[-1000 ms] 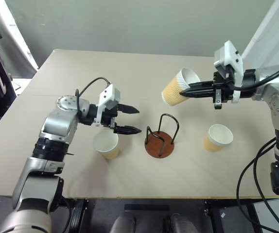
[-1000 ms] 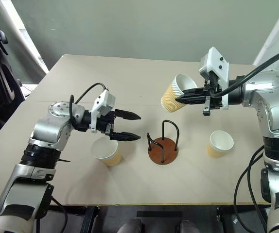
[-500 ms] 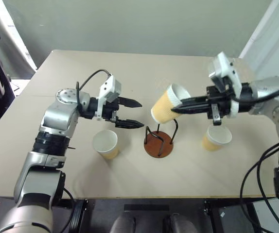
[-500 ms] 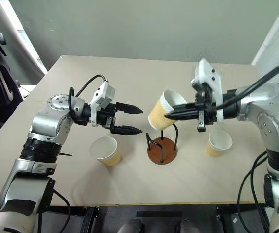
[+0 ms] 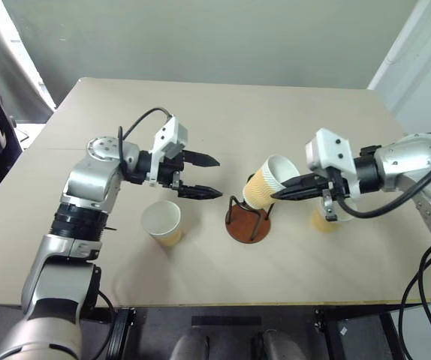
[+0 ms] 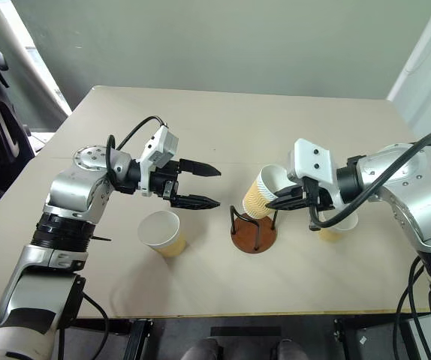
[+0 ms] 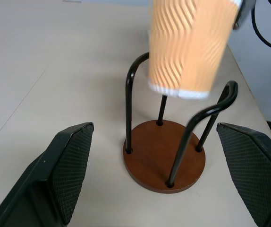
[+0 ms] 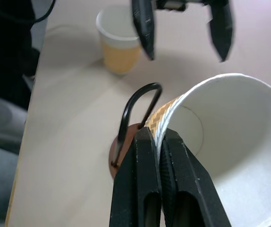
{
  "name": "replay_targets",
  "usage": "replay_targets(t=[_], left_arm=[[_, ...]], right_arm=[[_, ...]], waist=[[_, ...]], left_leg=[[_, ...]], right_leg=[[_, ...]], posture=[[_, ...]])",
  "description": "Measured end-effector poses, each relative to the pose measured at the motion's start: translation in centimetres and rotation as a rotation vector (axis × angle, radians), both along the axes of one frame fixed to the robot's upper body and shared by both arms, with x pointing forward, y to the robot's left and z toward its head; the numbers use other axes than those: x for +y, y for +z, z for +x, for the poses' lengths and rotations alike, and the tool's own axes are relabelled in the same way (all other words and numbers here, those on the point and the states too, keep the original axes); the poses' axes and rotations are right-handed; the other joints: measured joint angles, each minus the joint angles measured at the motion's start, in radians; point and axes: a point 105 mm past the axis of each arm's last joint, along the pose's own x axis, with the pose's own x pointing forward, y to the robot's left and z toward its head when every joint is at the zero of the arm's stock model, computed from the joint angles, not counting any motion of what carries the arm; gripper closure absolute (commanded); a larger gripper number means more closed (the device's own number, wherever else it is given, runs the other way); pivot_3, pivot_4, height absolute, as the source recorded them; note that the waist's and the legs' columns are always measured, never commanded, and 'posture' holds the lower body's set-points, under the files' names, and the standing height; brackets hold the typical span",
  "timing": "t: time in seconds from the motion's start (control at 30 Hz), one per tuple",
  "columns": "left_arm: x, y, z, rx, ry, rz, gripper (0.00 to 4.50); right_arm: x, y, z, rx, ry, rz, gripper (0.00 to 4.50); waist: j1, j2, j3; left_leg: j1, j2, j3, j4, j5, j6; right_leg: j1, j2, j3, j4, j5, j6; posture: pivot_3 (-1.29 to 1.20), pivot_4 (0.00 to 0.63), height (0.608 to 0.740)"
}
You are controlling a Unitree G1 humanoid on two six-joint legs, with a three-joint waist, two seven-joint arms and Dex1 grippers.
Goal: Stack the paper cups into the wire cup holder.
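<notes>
- Over the last second you brought the right hand (image 5: 279,194) down and inward from high above the worktop (image 5: 200,105); it was clamped on the rim of one paper cup (image 5: 266,182), one finger inside and one outside
- That cup, which had been well above and to the right of the wire cup holder (image 5: 247,220), now hung tilted with its bottom just over the wire loops, as the left wrist view showed (image 7: 187,45)
- It was not yet seated: a clear gap remained between the cup's bottom and the holder's brown base (image 7: 164,156), so I judged the first stacking step close but unfinished, with the cup needing to come upright to slip between the loops
- The left hand (image 5: 208,177) had stayed where it was, its fingers spread wide and grasping nothing, above and beyond the second cup (image 5: 163,223) standing on the worktop left of the holder
- The third cup (image 5: 322,220) was mostly hidden behind your right hand and wrist; only a sliver of it showed near the holder's right side
- From the head views you could not tell whether the held cup touched the wire, and the cup's top was cut off in the left wrist view
- The holder's base was largely hidden behind the cup in the right wrist view (image 8: 114,161)
</notes>
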Motion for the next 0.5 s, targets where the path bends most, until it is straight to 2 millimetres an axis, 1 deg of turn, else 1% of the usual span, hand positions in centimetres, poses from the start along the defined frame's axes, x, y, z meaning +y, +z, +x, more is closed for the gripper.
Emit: replay_targets(t=[0.03,0.13,0.3,0.4,0.5], left_arm=[[0.0,0.0,0.0,-0.001,0.0,0.0,0.0],[0.0,0.0,0.1,-0.006,0.001,0.001,0.0],[0.0,-0.1,0.1,-0.009,0.003,0.004,0.0],[0.0,-0.1,0.1,-0.01,0.002,0.004,0.0],[0.0,-0.1,0.1,-0.011,0.004,0.006,0.0]], right_arm=[[0.1,-0.2,-0.1,0.0,0.01,-0.009,4.45],[0.3,-0.9,-0.5,0.003,0.031,-0.031,3.84],[0.6,-0.9,-0.5,-0.007,0.042,-0.023,2.21],[1.7,-0.4,-0.4,0.009,0.045,0.054,2.21],[1.8,0.5,0.0,0.019,0.007,0.131,2.21]], waist=[[0.0,0.0,0.0],[0.0,0.0,0.0],[0.0,0.0,0.0],[-0.002,0.0,0.0],[0.0,0.0,0.0]], left_leg=[[0.0,0.0,0.0,0.0,0.0,0.0],[0.0,0.0,0.0,0.0,0.0,0.0],[0.0,0.0,0.0,0.0,0.0,0.0],[0.0,0.0,0.0,0.0,0.0,0.0],[0.0,0.0,0.0,0.001,0.0,0.0]], right_leg=[[0.0,0.0,0.0,0.0,0.0,0.0],[0.0,0.0,0.0,0.0,0.0,0.0],[0.0,0.0,0.0,0.0,0.0,0.0],[0.0,0.0,0.0,0.0,0.0,0.0],[0.0,0.0,0.0,0.0,0.0,0.0]], posture=[[0.0,0.15,0.74],[0.0,0.15,0.74],[0.0,0.15,0.74],[0.0,0.15,0.74],[0.0,0.15,0.74]])
